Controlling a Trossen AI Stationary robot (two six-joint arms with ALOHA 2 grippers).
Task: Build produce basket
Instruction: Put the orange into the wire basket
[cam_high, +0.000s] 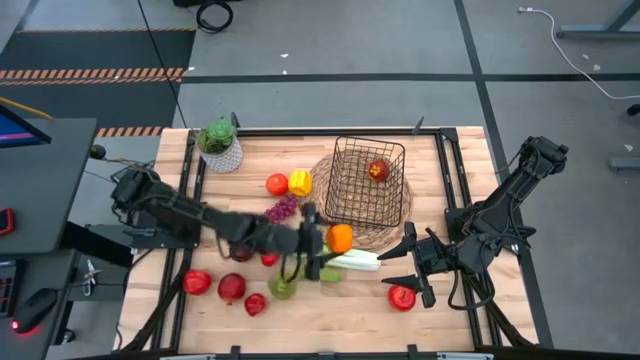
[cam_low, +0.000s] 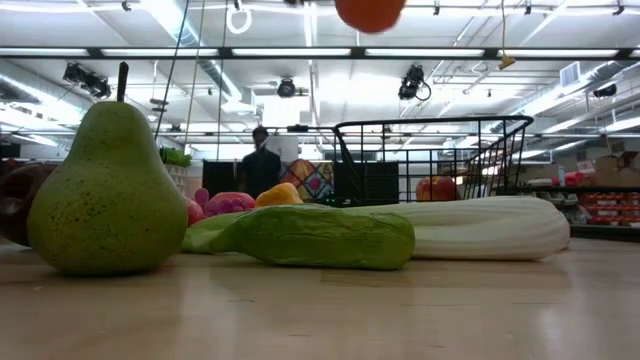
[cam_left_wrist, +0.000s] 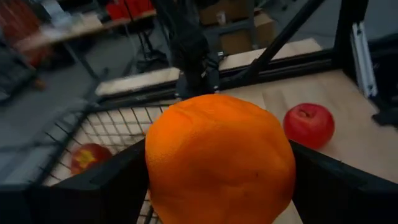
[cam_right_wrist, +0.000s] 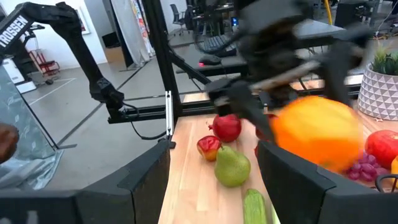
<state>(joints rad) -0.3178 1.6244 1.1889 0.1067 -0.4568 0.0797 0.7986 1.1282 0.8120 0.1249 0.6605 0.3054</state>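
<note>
My left gripper (cam_high: 334, 240) reaches in from the table's left and is shut on an orange (cam_left_wrist: 217, 158), held up over the leek (cam_high: 357, 261) and cucumber (cam_high: 330, 273). The orange (cam_low: 370, 12) shows at the top edge of the low view. The black wire basket (cam_high: 368, 180) stands on a round straw mat (cam_high: 385, 235) just beyond and has a red apple (cam_high: 378, 170) lying on its floor. My right gripper (cam_high: 410, 266) hangs open at the right, above a red apple (cam_high: 402, 297) on the table, touching nothing. My left gripper pinches the orange by two opposite sides (cam_left_wrist: 155, 168), one dark finger (cam_left_wrist: 106, 186) on each. The fingers come nearly level from the table's left, slanting slightly down. The orange is lifted clear of the table and of the produce under it.
A green pear (cam_high: 283, 288) and several red apples (cam_high: 232, 288) lie near the front left. Purple grapes (cam_high: 282, 208), a red fruit (cam_high: 277, 184) and a yellow pepper (cam_high: 299, 182) sit left of the basket. A potted plant (cam_high: 218, 145) stands at the far left.
</note>
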